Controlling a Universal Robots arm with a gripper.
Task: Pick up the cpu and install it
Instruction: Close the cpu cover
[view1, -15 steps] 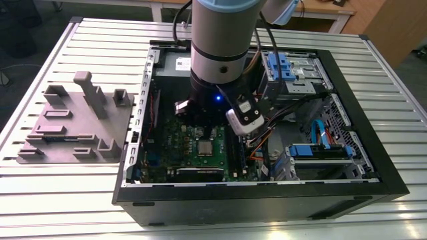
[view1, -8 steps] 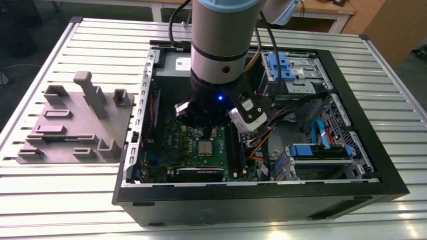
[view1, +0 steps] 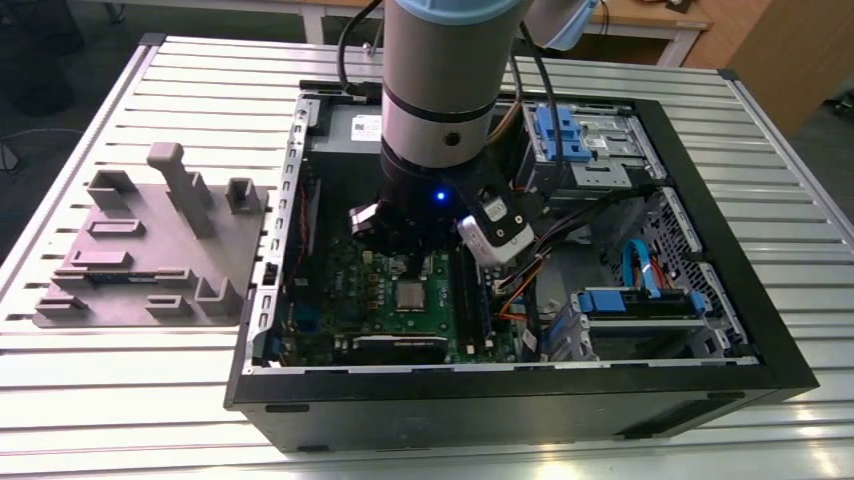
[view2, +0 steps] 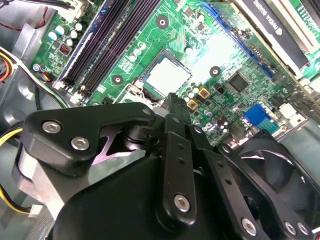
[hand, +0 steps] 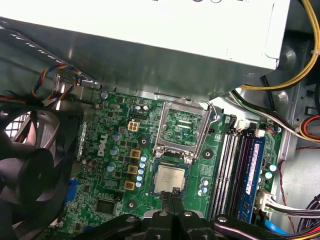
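My gripper hovers closed and empty just above the cpu — seated in the socket, the frame hinged open — so any descent should be gentle and square.

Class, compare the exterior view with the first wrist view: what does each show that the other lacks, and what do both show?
Exterior view alone: the slatted table, a grey fixture block, blue drive bays and the arm. First wrist view alone: the hinged metal frame raised open and a black fan. Both: the green motherboard with the cpu in its socket.
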